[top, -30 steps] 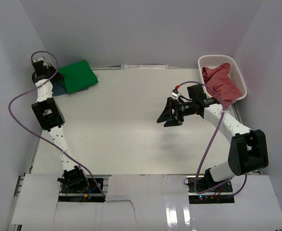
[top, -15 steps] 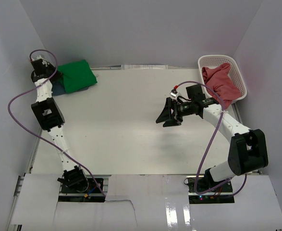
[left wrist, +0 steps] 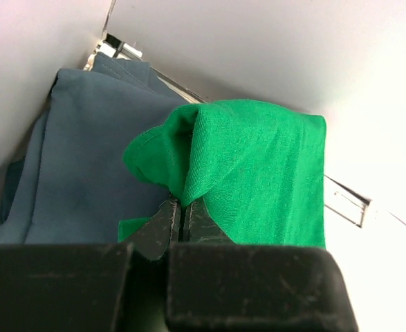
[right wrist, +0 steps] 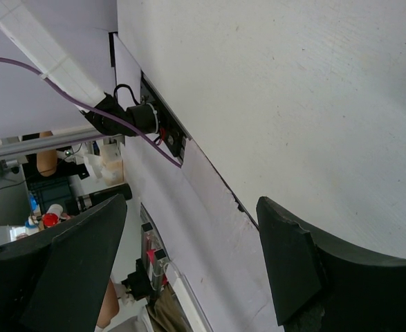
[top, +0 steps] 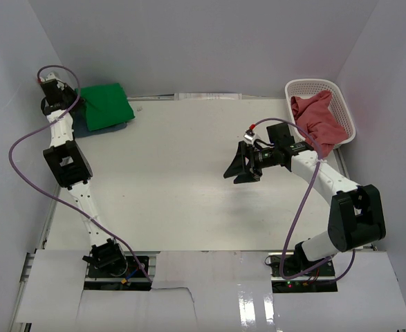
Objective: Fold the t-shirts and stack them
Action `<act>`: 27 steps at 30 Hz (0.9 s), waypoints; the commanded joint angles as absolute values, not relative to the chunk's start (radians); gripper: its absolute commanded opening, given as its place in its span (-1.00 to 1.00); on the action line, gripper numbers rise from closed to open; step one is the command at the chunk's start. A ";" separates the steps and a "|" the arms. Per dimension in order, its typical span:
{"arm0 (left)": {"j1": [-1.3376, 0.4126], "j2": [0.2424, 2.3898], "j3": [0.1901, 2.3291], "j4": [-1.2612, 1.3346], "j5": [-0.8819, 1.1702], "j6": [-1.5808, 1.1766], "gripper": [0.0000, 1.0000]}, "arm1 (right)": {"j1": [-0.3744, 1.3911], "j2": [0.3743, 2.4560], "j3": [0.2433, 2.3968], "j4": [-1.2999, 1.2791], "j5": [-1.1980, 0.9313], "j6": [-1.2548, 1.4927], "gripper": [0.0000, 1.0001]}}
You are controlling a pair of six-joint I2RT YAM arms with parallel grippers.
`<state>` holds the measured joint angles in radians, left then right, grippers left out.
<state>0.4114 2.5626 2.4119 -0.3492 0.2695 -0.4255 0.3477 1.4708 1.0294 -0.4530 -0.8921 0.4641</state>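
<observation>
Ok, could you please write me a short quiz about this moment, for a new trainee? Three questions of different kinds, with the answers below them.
1. Multiple choice: which colour is the cloth that the left end effector grips? A) red B) green C) blue
2. True or false: the right end effector is closed on a t-shirt.
3. Fill in: the green t-shirt lies partly on top of the ____ t-shirt.

Key
1. B.
2. False: it is open and empty over the table; the red t-shirt lies in the white basket.
3. Blue: the blue t-shirt is underneath.
</observation>
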 commanded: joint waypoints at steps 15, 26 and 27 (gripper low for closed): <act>0.474 2.480 2.430 -0.293 0.279 -0.433 -0.99 | 0.354 1.468 1.005 -0.422 -0.904 0.468 0.64; 0.486 2.493 2.437 -0.299 0.268 -0.433 -1.00 | 0.357 1.483 1.006 -0.407 -0.905 0.477 0.64; 0.488 2.494 2.441 -0.302 0.265 -0.433 -0.99 | 0.357 1.483 1.008 -0.403 -0.905 0.479 0.64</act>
